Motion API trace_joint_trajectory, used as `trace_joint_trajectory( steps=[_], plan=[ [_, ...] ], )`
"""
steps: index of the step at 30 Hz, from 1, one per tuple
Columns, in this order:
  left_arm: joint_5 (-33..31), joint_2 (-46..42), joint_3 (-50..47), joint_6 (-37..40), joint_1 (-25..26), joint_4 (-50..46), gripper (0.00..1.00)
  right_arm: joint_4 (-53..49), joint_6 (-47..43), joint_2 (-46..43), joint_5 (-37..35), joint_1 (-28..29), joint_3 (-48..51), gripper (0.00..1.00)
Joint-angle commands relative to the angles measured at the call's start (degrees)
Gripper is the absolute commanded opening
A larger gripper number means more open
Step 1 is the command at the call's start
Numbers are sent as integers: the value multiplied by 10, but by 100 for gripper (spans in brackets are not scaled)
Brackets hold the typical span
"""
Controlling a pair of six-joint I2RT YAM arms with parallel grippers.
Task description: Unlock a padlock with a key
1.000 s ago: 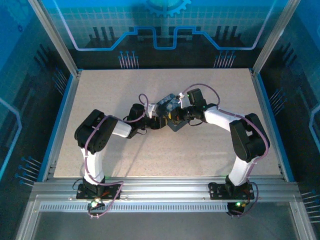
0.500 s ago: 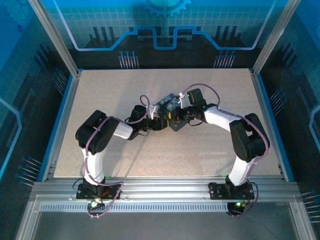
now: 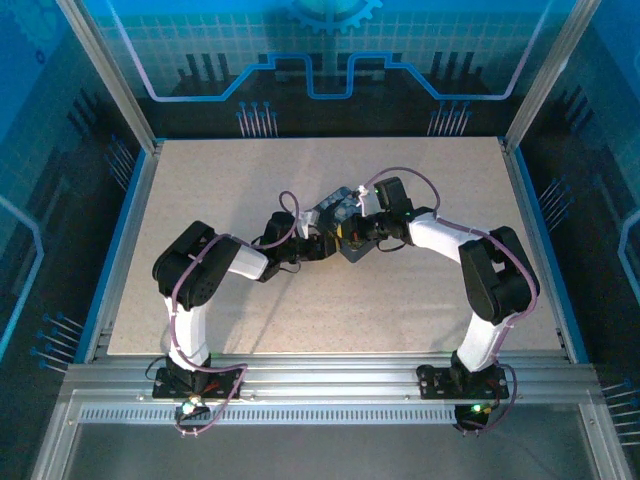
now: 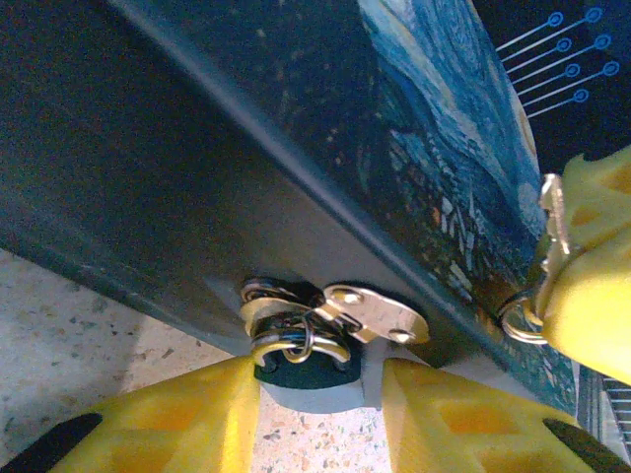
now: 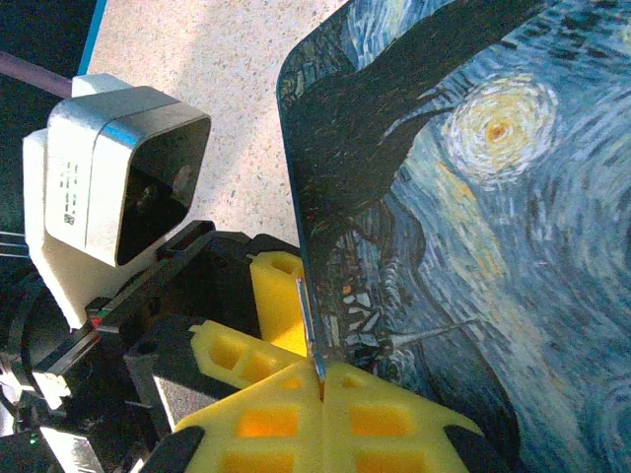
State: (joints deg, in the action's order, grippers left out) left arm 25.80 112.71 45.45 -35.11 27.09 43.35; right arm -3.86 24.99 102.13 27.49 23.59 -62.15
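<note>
Speckled tabletop (image 3: 200,180), centre: tin (image 3: 335,208). Padlock (image 4: 296,345) hangs at the tin's lower edge. Left gripper (image 4: 317,376): I note it nearer than a second ago, jaws narrower, straddling the padlock, not yet pinching. Right gripper (image 5: 308,347): clenched on key (image 5: 305,315). Insertion pending.

Bent inward with both arms pointing at each other, left end effector (image 4: 320,384) parted a little, right end effector (image 5: 318,389) squeezed shut, tips close together.
</note>
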Motion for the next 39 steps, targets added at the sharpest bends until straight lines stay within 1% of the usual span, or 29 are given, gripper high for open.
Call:
trace_joint_trajectory(
  steps=[1,5,8,17,21,24,31,39],
  plan=[
    [-7,12,-4,-30,4,48,37,-10,3,-6,6,3,6,3],
    [-6,19,-2,-53,5,61,35,-7,4,-6,6,5,8,3],
    [-8,23,-1,-65,7,63,38,-7,5,-4,5,5,8,3],
    [-38,19,2,-61,23,35,38,-4,12,0,2,9,10,3],
    [-55,16,4,-63,28,16,36,-4,14,0,1,9,11,3],
    [-62,16,9,-65,30,9,33,-3,14,0,1,9,11,3],
    [-63,12,10,-70,30,12,26,5,17,-9,5,9,13,3],
    [-60,1,6,-80,32,18,26,26,15,-54,6,9,20,3]
  ],
)
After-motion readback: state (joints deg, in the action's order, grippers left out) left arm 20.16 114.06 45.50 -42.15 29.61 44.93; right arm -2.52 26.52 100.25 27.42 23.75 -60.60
